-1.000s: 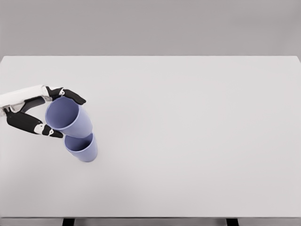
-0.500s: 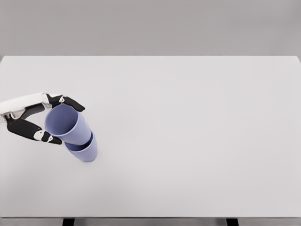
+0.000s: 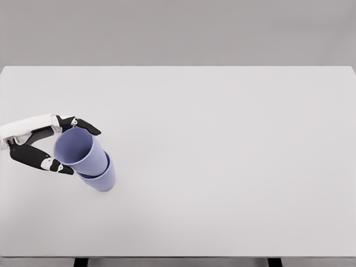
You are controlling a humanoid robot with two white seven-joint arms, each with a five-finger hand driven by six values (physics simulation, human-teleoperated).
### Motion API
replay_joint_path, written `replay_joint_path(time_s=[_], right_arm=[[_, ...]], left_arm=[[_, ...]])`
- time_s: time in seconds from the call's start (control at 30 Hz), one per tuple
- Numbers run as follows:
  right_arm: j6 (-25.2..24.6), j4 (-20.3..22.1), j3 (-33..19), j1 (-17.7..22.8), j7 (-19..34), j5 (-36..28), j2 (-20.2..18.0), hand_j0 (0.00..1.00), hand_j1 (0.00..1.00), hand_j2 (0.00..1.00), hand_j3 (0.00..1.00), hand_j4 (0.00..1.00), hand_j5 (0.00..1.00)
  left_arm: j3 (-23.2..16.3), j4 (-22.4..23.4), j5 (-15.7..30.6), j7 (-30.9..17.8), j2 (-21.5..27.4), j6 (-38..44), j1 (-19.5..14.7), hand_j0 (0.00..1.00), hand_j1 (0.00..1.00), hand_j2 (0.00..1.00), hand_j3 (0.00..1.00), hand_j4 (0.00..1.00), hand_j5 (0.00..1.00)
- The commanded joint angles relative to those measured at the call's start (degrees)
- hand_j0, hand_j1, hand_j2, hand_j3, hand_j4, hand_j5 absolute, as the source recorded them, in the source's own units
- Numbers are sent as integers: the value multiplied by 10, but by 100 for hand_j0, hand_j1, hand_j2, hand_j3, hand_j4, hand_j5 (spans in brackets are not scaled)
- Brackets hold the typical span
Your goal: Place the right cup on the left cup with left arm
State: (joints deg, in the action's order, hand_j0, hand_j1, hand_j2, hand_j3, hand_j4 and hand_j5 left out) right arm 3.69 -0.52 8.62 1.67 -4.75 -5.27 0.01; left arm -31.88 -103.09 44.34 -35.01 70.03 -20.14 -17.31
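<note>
L hand (image 3: pixel 41 146), white w/ black fingers, comes in from 9 o'clock, fingers curled round rim of upper lavender plastic cup (image 3: pixel 79 150). That cup is tilted, mouth toward 10 o'clock, base nested in lower lavender plastic cup (image 3: pixel 100 179), which stands on white rectangular table (image 3: pixel 222 156). Stack sits at table's 8 o'clock.

A bare simulated test space rather than any lived-in room: a plain white counter (image 3: pixel 222 167) with flat, even shading fills the head view, a featureless grey wall (image 3: pixel 178 30) stands behind it, and dark legs (image 3: pixel 81 262) show at the lower edge.
</note>
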Motion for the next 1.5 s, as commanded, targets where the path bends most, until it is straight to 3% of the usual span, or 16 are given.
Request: replay_joint_path(time_s=[0.0, 0.17, 0.27, 0.57, 0.73, 1.03, 1.13, 1.47], right_arm=[[0, 0, 0, 0, 0, 0, 0, 100, 100, 100, 100, 100, 100], [0, 0, 0, 0, 0, 0, 0, 100, 100, 100, 100, 100, 100], [0, 0, 0, 0, 0, 0, 0, 100, 100, 100, 100, 100, 100], [0, 0, 0, 0, 0, 0, 0, 100, 100, 100, 100, 100, 100], [1, 0, 0, 0, 0, 0, 0, 100, 100, 100, 100, 100, 100], [0, 0, 0, 0, 0, 0, 0, 100, 100, 100, 100, 100, 100], [0, 0, 0, 0, 0, 0, 0, 100, 100, 100, 100, 100, 100], [0, 0, 0, 0, 0, 0, 0, 100, 100, 100, 100, 100, 100]], left_arm=[[1, 0, 4, 0, 1, 1, 0, 79, 79, 79, 79, 79, 79], [1, 0, 2, 0, 1, -2, 0, 84, 84, 84, 84, 84, 84], [1, 0, 0, 0, 1, -4, 0, 93, 93, 93, 93, 93, 93], [2, -1, 0, 0, 1, -5, -1, 94, 94, 94, 94, 94, 94], [8, 0, 0, 0, 2, -13, -7, 100, 100, 100, 100, 100, 100], [122, 2, -2, 0, 13, -75, -9, 100, 100, 100, 100, 100, 100], [135, 7, -1, 0, 7, -74, -9, 100, 100, 100, 100, 100, 100], [137, 33, -18, 0, -143, -55, -40, 100, 100, 100, 100, 100, 100]])
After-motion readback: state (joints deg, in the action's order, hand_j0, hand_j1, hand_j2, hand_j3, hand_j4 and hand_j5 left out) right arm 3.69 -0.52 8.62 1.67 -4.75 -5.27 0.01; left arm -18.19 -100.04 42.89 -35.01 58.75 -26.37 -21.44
